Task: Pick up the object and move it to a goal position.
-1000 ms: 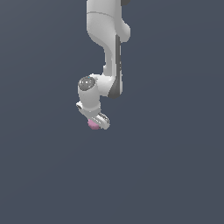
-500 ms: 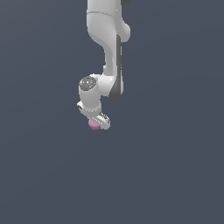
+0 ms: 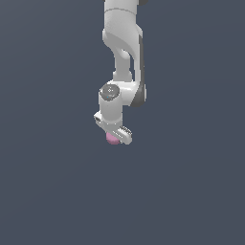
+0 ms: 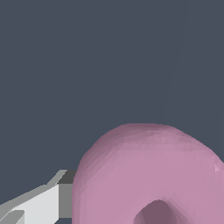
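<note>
The arm (image 3: 123,52) comes down from the top of the exterior view, a little to that view's right of centre, and ends at the gripper (image 3: 115,134) near the middle. The ring (image 3: 112,139) sits directly under the gripper, touching its underside and partly hidden by it, near the middle of the gripper's length. In the wrist view the ring (image 4: 148,175) lies close under the camera, with one of the fingers (image 4: 39,205) just beside it, right at its outer edge.
</note>
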Controlling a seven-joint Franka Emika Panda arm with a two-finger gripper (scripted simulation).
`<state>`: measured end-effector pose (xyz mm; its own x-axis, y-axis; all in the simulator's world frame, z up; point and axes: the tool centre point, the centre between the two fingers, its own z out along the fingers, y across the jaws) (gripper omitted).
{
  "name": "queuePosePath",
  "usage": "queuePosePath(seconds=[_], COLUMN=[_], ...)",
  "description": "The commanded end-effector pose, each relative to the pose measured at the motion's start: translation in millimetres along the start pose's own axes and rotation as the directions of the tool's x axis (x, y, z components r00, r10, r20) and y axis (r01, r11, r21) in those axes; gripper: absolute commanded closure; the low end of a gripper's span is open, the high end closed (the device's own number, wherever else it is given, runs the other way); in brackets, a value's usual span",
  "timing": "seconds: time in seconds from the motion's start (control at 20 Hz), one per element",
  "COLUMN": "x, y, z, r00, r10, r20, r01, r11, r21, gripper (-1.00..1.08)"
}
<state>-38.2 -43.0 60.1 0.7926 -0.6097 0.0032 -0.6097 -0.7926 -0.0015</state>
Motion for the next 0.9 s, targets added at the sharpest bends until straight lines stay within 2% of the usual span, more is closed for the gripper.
queuePosePath(seconds=[0.0, 0.55, 0.85], x=[-6, -32, -40], y=[-24, -144, -192], z=[-7, -39, -52], r00=[1.0, 1.0, 1.0], r10=[-0.001, 0.0, 0.0], r20=[0.0, 0.001, 0.002], r01=[0.001, 0.0, 0.0], r11=[1.0, 1.0, 1.0], r21=[0.0, -0.002, -0.002], gripper=[1.08, 1.08, 1.08])
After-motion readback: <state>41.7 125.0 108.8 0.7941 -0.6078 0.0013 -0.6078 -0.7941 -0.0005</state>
